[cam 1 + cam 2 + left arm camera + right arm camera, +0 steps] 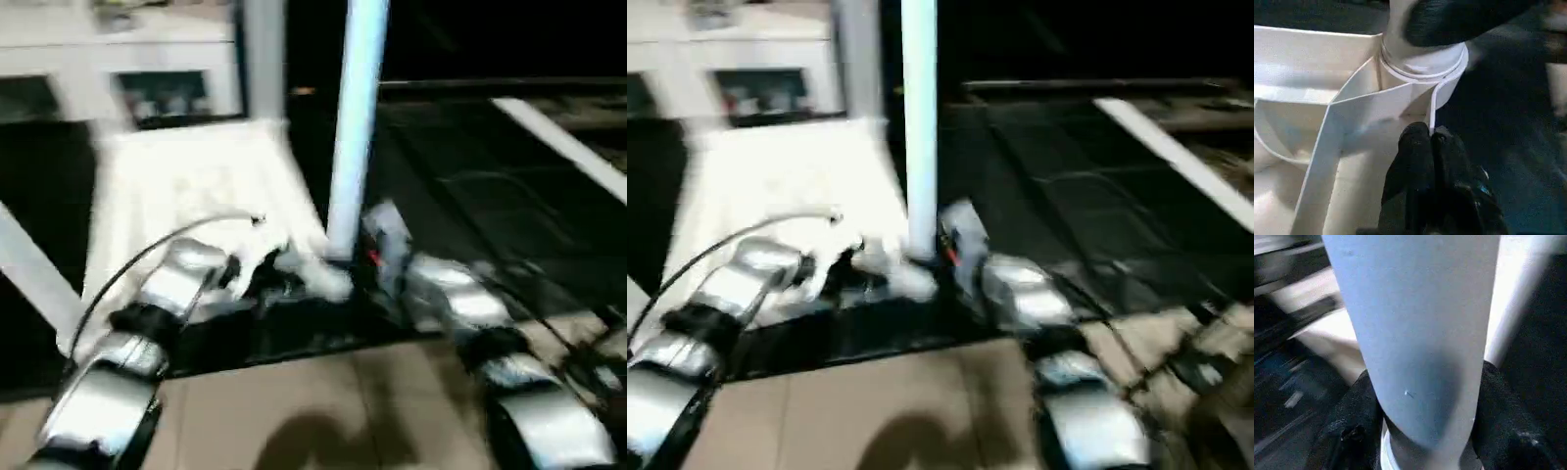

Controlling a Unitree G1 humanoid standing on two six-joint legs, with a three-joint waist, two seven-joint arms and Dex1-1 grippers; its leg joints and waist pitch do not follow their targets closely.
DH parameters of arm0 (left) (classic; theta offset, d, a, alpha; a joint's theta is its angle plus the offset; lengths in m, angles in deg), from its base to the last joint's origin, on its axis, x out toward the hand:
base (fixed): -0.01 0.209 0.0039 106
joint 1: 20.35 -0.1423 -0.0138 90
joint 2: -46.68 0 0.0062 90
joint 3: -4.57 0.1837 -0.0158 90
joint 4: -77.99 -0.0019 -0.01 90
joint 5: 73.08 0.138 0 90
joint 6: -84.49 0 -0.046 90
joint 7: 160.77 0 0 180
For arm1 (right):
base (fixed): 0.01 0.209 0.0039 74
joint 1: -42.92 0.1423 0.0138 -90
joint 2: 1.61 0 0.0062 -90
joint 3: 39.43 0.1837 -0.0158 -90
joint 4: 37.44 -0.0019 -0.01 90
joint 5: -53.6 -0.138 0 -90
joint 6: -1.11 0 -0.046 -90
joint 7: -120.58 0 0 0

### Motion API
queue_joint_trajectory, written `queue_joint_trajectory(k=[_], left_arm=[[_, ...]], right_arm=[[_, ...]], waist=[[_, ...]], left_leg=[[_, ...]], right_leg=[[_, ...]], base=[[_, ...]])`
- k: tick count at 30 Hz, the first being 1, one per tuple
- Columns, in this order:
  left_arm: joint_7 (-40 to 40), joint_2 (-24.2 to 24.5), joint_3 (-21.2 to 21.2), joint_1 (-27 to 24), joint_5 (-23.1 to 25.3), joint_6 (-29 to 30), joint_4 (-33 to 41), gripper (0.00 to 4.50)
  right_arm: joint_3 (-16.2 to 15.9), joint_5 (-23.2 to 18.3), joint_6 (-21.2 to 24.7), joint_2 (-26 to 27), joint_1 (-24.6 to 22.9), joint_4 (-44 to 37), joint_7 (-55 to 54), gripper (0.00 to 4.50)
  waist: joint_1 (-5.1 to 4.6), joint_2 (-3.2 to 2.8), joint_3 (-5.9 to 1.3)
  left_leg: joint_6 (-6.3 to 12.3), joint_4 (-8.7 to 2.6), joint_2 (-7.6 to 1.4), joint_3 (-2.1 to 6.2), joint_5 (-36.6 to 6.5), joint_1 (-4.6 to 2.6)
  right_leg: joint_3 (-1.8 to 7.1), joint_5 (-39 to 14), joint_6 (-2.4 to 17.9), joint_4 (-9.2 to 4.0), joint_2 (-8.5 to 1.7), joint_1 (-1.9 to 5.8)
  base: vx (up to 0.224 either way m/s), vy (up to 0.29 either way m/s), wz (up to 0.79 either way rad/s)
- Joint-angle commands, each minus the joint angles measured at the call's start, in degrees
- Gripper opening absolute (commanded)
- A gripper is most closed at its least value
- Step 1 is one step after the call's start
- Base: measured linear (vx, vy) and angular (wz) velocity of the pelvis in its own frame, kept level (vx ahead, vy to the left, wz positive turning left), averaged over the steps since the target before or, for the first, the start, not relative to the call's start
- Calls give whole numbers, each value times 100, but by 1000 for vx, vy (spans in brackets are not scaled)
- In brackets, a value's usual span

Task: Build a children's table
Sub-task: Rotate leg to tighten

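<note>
The white table top (186,196) lies upside down on the dark floor (470,206) ahead of the robot, its ribbed underside facing up. One white leg (351,137) stands upright in the round socket (1422,63) at the top's near right corner, rising out of the head views' upper edge. A second leg (263,59) stands upright at the far right corner, a third leg (34,269) leans at the left edge, and another leg (563,147) lies flat on the floor to the right, well apart from the top.

The right gripper (1425,426) is closed around the upright leg low down, just above the socket: one black finger (1352,426) presses on each side of the tube, so its jaws stand about half open with the leg between them.

The left gripper (1429,142) is shut, its two black fingertips pressed together with nothing between them. It sits at the near edge of the table top, its tips touching or just beside the thin rib that runs down from the socket.

Behind the table top stands a white cabinet (118,69) with glass doors. Tan floor tiles show in the foreground between the silver forearms.
</note>
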State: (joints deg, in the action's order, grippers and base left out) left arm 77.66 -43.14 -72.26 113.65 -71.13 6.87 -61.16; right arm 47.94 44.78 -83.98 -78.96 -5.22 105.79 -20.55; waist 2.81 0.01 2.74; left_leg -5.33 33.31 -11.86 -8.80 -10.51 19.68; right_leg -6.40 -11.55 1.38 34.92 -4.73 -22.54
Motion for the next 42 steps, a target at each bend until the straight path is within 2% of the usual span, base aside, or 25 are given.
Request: queue_joint_trajectory(k=[1,3,4,6,7,8,9,11,12,13,14,16,19,22,25,27,29,30,33,37,38,39,42], left_arm=[[-462,-496,-129,334,-231,17,58,0],[-592,-547,-179,378,-230,47,7,0],[-891,-627,-264,442,-198,60,-86,0],[-1100,-682,-319,487,-167,53,-178,0],[-1115,-689,-329,491,-162,44,-194,0],[-1139,-700,-346,498,-156,31,-219,0],[-1151,-706,-361,497,-153,23,-230,0],[-1128,-683,-380,460,-149,6,-211,0],[-1100,-662,-384,438,-151,-2,-195,0],[-1083,-648,-386,420,-153,-5,-177,0],[-963,-596,-378,364,-173,-33,-116,0],[-911,-566,-373,338,-168,-35,-95,0],[-595,-408,-317,188,-152,-49,63,0],[-307,-270,-258,59,-131,-50,196,0],[-59,-175,-203,-28,-127,-141,287,0],[104,-115,-163,-86,-126,-174,357,0],[681,100,15,-249,-117,-367,560,0],[735,119,30,-264,-118,-384,579,0],[1499,369,234,-466,-179,-522,914,0],[2227,604,473,-656,-228,-679,1292,0],[2309,634,512,-678,-232,-704,1340,0],[2420,676,567,-707,-238,-739,1408,0],[2731,780,750,-763,-212,-809,1572,0]], right_arm=[[-217,-12,319,623,96,292,-596,206],[-155,-7,324,724,129,326,-843,205],[49,-108,309,968,201,428,-1234,205],[256,-195,261,1176,254,510,-1473,205],[245,-162,230,1198,256,514,-1466,205],[214,-93,172,1232,254,516,-1447,260],[167,-24,118,1252,244,505,-1415,274],[129,-26,99,1261,213,477,-1330,274],[113,-24,77,1235,197,455,-1284,292],[103,-18,58,1216,183,432,-1264,292],[96,-35,21,1131,137,350,-1125,319],[133,-43,3,1082,124,329,-1053,325],[146,-109,-6,737,-17,119,-227,361],[21,-72,-56,313,-211,-101,536,381],[-36,-74,-127,18,-301,-196,929,407],[-49,-79,-153,-139,-346,-253,1182,426],[-105,-94,-245,-557,-437,-415,1911,445],[-111,-92,-253,-590,-444,-429,1974,445],[-197,-85,-385,-1020,-498,-581,2885,445],[-334,-157,-528,-1410,-444,-641,3899,445],[-355,-190,-488,-1452,-427,-659,4074,445],[-384,-244,-416,-1508,-402,-687,4327,445],[-605,-240,-383,-1606,-352,-731,4963,445]], waist=[[37,-59,-308],[40,-36,-327],[33,-47,-321],[18,-50,-331],[33,-62,-335],[39,-57,-336],[40,-66,-340],[47,-55,-352],[48,-65,-362],[54,-70,-361],[50,-66,-362],[49,-72,-356],[50,-62,-344],[85,-65,-358],[105,-62,-361],[145,-67,-358],[190,-54,-358],[223,-67,-363],[293,-40,-366],[391,-61,-364],[416,-65,-372],[421,-75,-367],[461,-64,-367]], left_leg=[[-97,-452,-90,74,-1728,75],[-34,-437,-97,49,-1554,79],[23,-433,-101,31,-1503,83],[40,-419,-90,15,-1544,64],[58,-410,-89,7,-1513,53],[90,-409,-91,-5,-1456,58],[101,-406,-92,-9,-1420,66],[147,-404,-91,-20,-1290,73],[171,-401,-87,-17,-1169,92],[198,-397,-90,-26,-1111,78],[215,-398,-93,-28,-1088,87],[219,-403,-102,-29,-1115,81],[257,-409,-113,-30,-1218,83],[369,-394,-131,-37,-1119,78],[388,-388,-132,-44,-1011,77],[404,-379,-143,-61,-1029,70],[408,-385,-158,-57,-1079,66],[438,-377,-166,-65,-1035,65],[468,-371,-180,-80,-1007,63],[481,-366,-199,-106,-990,16],[488,-362,-210,-118,-1034,-21],[484,-369,-212,-116,-1083,-1],[444,-375,-212,-109,-1113,5]], right_leg=[[269,-2727,577,-612,-430,305],[300,-2229,743,-571,-424,292],[312,-2009,842,-549,-408,286],[317,-2016,906,-550,-403,271],[322,-1929,950,-546,-404,262],[328,-1756,1005,-535,-394,265],[331,-1667,1032,-527,-394,270],[340,-1373,1107,-495,-386,292],[337,-1200,1146,-469,-391,321],[338,-1126,1170,-473,-392,310],[337,-1079,1191,-468,-387,318],[338,-1058,1218,-463,-384,314],[341,-1142,1232,-477,-388,326],[344,-962,1298,-455,-389,333],[343,-836,1381,-442,-392,330],[342,-893,1392,-448,-394,324],[334,-980,1352,-451,-396,336],[337,-930,1363,-441,-396,328],[339,-891,1396,-427,-405,321],[352,-822,1438,-413,-397,269],[360,-738,1490,-404,-388,246],[352,-714,1527,-389,-378,262],[350,-831,1472,-387,-386,266]], base=[[0,0,0],[0,0,0],[0,0,0],[0,0,0],[0,0,0],[0,0,0],[0,0,0],[0,0,0],[0,0,0],[0,0,0],[0,0,0],[0,0,0],[0,0,0],[0,0,0],[0,0,0],[0,0,0],[0,0,0],[0,0,0],[0,0,0],[0,0,0],[0,0,0],[0,0,0],[0,0,0]])
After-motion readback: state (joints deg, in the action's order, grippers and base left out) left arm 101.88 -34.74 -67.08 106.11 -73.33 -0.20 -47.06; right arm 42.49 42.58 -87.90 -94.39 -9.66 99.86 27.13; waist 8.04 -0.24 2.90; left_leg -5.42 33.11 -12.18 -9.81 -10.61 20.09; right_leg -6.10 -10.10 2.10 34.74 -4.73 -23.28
